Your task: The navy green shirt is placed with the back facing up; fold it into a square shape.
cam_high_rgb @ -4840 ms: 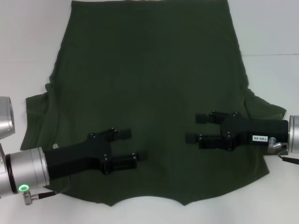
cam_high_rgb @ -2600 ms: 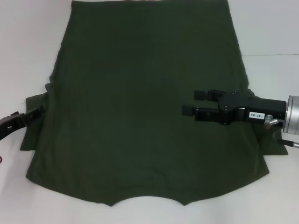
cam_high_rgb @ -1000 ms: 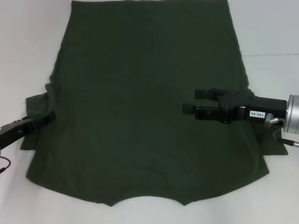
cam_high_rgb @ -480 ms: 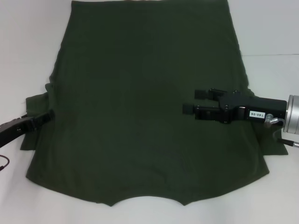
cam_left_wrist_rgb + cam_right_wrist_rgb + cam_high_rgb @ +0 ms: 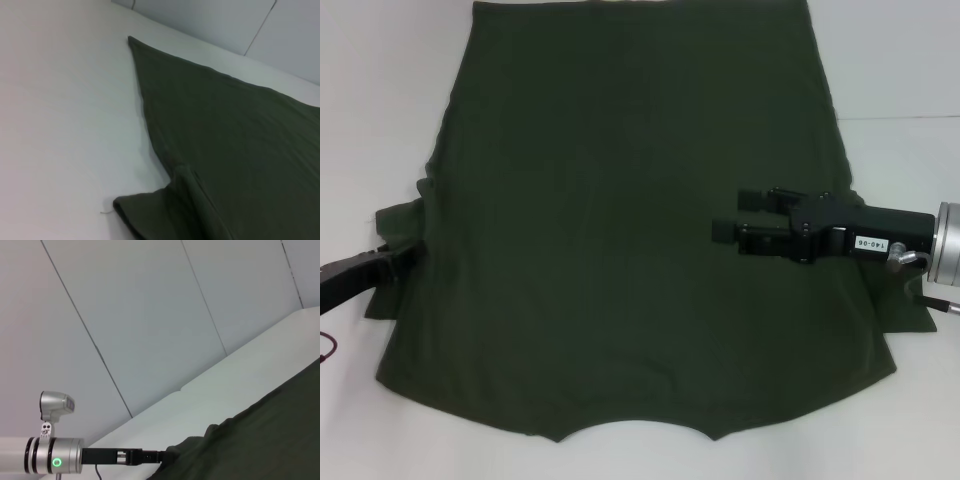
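The shirt point(image 5: 640, 220) lies flat, back up, across the worktop point(image 5: 900, 60), hem far from me. My left gripper point(image 5: 405, 252), fingers unreadable, sits at the left sleeve point(image 5: 392, 225); my right gripper point(image 5: 738, 214) hovers spread over the right half.

The navy green shirt point(image 5: 630, 230) lies flat on the surface point(image 5: 380, 110), spread across most of the middle, hem at the far side, neckline at the near edge. One sleeve juts to the left, the other to the right. The left claw point(image 5: 405, 254) sits at the left sleeve, low against the cloth edge. The right claw point(image 5: 738, 214) hangs over the shirt's right half, pointing inward toward the centre.
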